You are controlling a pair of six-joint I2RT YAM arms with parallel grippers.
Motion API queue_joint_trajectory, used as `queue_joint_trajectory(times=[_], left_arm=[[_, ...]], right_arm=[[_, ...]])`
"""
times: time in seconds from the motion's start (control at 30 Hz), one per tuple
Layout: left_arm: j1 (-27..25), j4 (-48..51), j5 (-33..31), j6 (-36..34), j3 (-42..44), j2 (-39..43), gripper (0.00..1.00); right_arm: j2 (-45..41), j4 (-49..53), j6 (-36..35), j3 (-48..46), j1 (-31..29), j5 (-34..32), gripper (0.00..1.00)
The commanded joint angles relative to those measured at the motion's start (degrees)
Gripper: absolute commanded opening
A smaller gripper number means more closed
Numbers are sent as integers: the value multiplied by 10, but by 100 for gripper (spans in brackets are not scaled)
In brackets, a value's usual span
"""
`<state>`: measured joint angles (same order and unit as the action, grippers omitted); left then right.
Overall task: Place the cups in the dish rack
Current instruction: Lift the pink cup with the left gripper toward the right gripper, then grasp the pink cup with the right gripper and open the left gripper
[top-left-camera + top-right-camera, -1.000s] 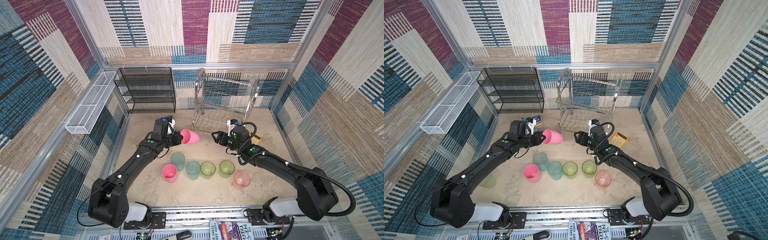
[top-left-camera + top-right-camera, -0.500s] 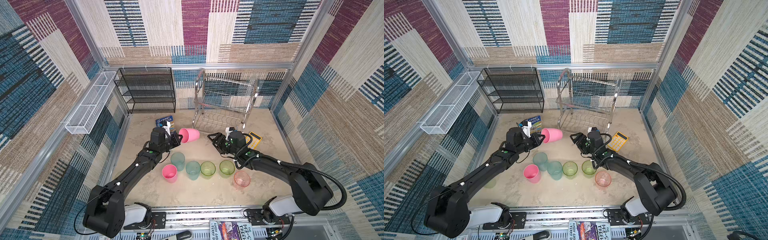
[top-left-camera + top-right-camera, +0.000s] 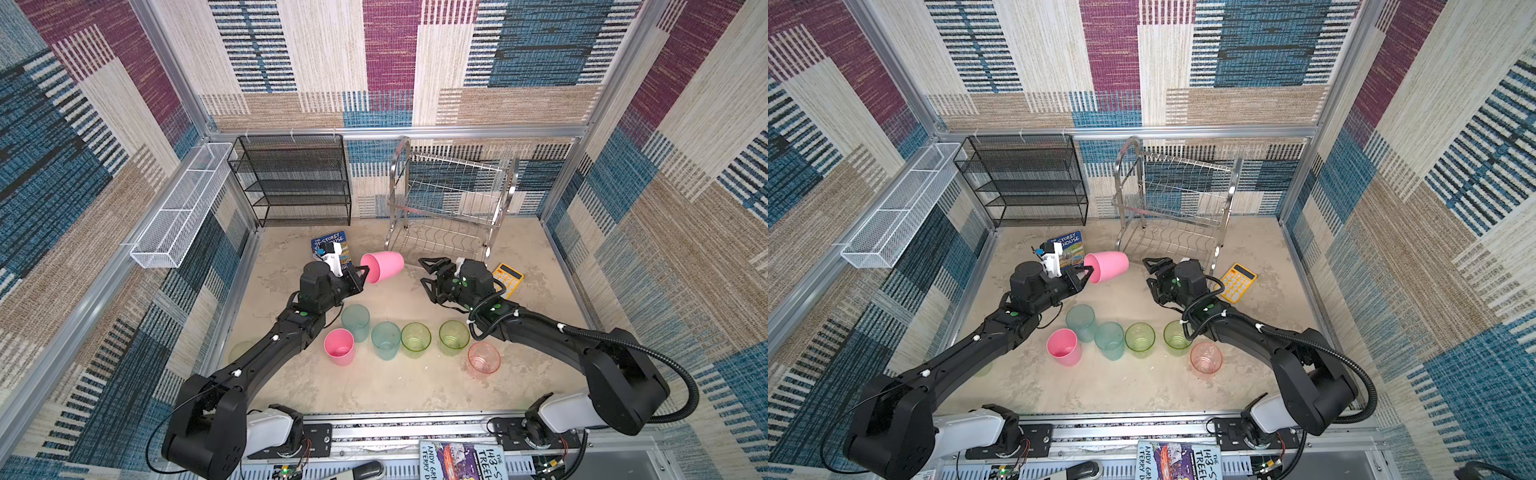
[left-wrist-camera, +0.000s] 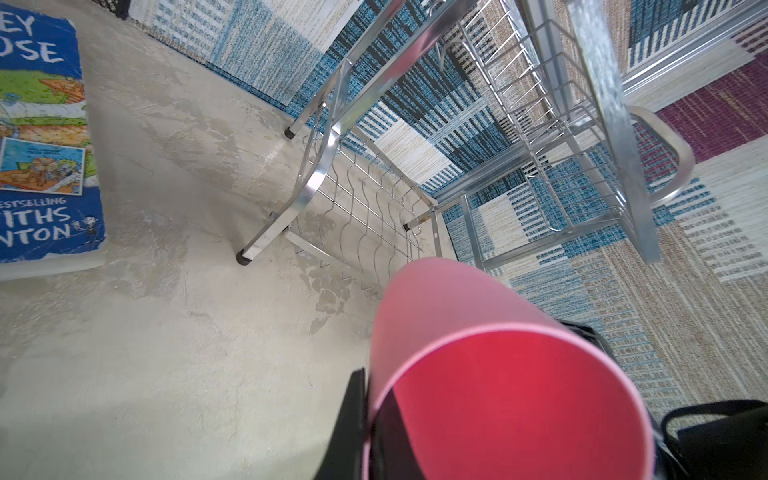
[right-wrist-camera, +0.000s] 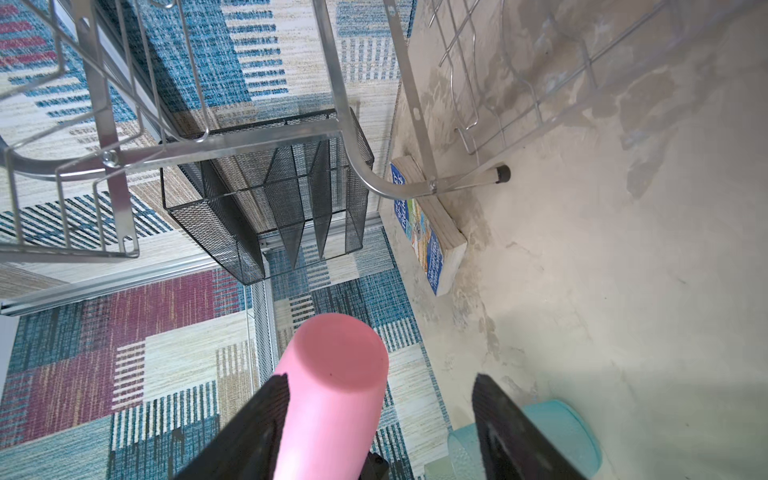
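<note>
Left jaws: pink cup (image 3: 384, 266) sideways, base rightward.

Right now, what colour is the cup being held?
Pink; the cup shows best in a top view.

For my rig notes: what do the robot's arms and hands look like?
Left arm and right arm: matte black, white bases, green dots. Left hand and right hand: black pointed fingers. A ribbed black hose runs along the right arm.
</note>
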<state>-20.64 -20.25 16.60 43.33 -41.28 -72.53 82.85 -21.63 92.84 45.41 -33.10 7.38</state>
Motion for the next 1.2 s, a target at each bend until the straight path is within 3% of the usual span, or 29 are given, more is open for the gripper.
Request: queue_joint_trajectory(times=[0.0,0.63,1.17], left_arm=[[-7,-74,-4,9,2,-15,0],[-33,-197,-2,14,-26,-113,0],[-54,-267,5,17,-48,-180,0]], right_arm=[[8,-35,29,15,-1,8,73],[94,-50,39,96,2,52,80],[113,-67,47,102,2,54,83]])
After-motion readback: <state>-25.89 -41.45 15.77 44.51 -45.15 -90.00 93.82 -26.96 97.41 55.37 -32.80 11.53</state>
